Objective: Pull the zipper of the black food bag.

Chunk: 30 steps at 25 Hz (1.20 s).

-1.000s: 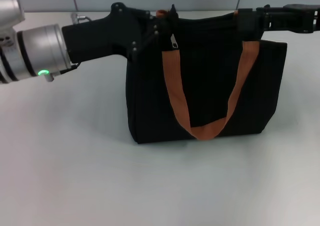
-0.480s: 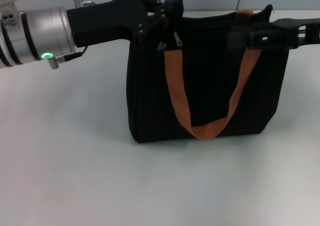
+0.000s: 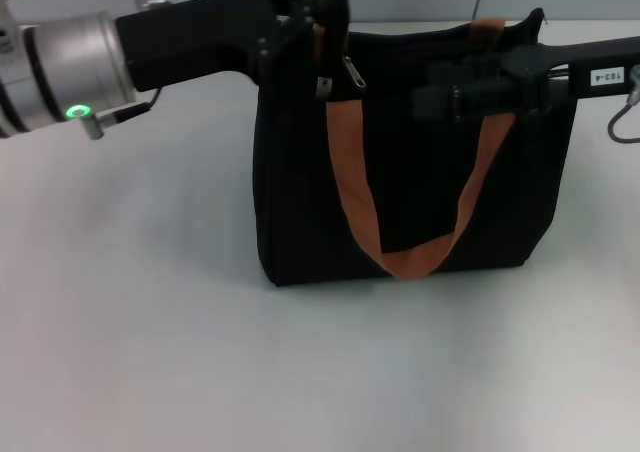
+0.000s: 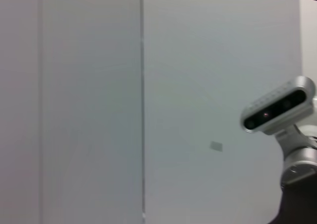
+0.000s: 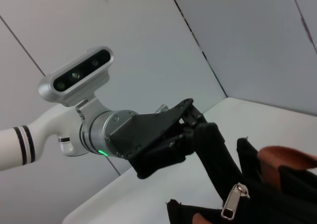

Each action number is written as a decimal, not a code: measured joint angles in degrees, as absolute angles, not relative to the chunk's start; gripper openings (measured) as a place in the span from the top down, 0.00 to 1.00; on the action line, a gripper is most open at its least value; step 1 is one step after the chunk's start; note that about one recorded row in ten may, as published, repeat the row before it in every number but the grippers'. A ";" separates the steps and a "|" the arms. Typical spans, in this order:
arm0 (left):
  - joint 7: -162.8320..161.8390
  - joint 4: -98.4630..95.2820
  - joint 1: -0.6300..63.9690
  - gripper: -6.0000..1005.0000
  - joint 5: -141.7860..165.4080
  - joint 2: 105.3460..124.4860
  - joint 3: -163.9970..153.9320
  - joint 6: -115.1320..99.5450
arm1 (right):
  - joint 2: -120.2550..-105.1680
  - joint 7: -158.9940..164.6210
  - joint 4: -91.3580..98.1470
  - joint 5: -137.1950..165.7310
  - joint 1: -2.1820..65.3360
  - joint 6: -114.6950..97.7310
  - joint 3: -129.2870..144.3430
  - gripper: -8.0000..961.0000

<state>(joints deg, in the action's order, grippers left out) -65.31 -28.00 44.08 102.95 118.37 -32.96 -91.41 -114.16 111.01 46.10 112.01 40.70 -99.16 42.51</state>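
1. Left tool (image 3: 325, 17) is clamped on the top left corner of the black food bag (image 3: 410, 222).
2. Right tool (image 3: 440, 97) is at the bag's upper right; we can't tell its grip.
3. The zipper (image 3: 353, 75), silver, hangs just below the left tool.
4. Bag stands upright on the table (image 3: 150, 322), orange strap (image 3: 345, 182) looping down the front.

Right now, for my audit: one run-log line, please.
left gripper: bag's left top corner | silver zipper pull: hanging free | right gripper: across black fabric bag
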 joint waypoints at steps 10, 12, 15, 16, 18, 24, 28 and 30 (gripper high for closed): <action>-65.37 -28.45 42.02 0.97 102.16 118.29 -32.71 -92.52 | -119.39 92.36 51.38 111.33 37.54 -95.86 44.05 0.16; -65.37 -28.47 42.00 0.97 102.15 118.33 -32.76 -92.44 | -119.52 87.06 51.16 109.04 35.89 -94.71 45.32 0.16; -65.37 -28.47 41.90 0.97 102.13 118.34 -32.51 -92.36 | -119.51 78.94 49.94 103.63 33.10 -93.35 46.33 0.16; -65.38 -28.46 41.85 0.97 102.13 118.34 -32.48 -92.31 | -119.45 73.84 48.59 99.27 31.43 -93.33 46.34 0.16; -65.39 -28.38 41.84 0.97 102.12 118.35 -32.47 -92.28 | -119.43 70.56 47.90 96.92 30.57 -93.49 46.40 0.16; -65.30 -28.06 41.75 0.97 102.10 118.47 -32.43 -92.26 | -119.45 56.11 43.61 90.06 28.56 -93.21 48.29 0.17; -65.36 -27.96 41.75 0.97 101.80 118.57 -32.44 -92.27 | -119.58 45.91 39.57 88.69 29.03 -90.76 48.48 0.21; -65.38 -27.86 41.74 0.97 101.46 118.56 -32.48 -92.28 | -119.60 41.69 37.38 87.19 29.40 -90.07 48.53 0.31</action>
